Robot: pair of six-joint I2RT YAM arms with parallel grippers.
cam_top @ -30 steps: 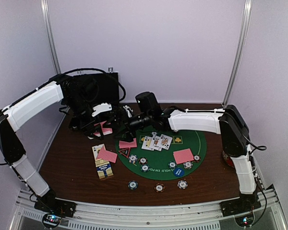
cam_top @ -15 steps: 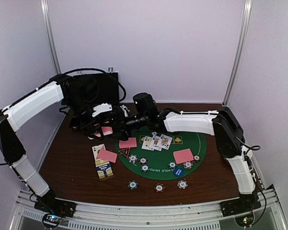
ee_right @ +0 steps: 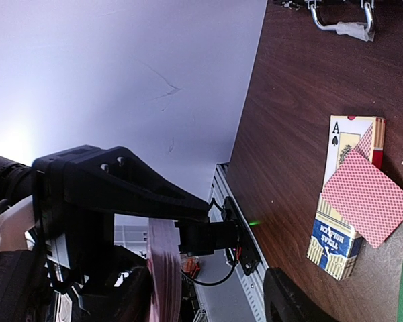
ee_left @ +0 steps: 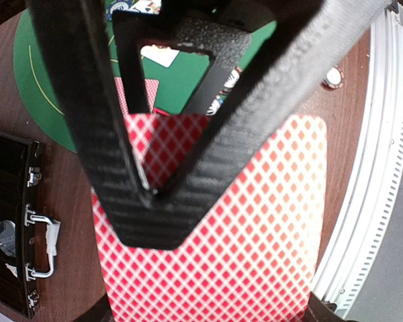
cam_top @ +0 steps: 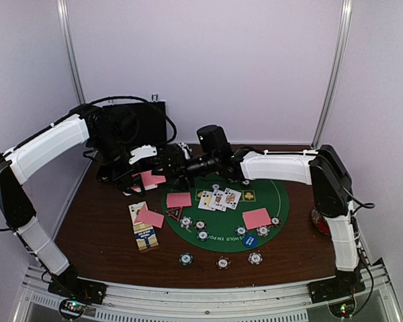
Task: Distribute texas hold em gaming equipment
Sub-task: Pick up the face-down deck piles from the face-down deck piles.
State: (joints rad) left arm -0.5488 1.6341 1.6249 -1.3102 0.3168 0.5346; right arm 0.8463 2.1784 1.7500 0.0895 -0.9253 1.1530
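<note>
Left gripper (cam_top: 140,176) is clamped on cards (ee_left: 255,235), held above table (cam_top: 101,228), left of mat (cam_top: 275,198). Right gripper (cam_top: 174,169) jaws seen part-open, cards' edge between them; contact can't be told. Chips (cam_top: 222,262) laid at mat's front.

A round green felt mat (cam_top: 272,194) lies on the brown wooden table (cam_top: 97,231); behind it at the far left, a black case (cam_top: 154,124) with metal latches

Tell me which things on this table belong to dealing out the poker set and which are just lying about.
Job: playing cards, poker chips, blue button, green mat.
Lying about: black case, card box.
</note>
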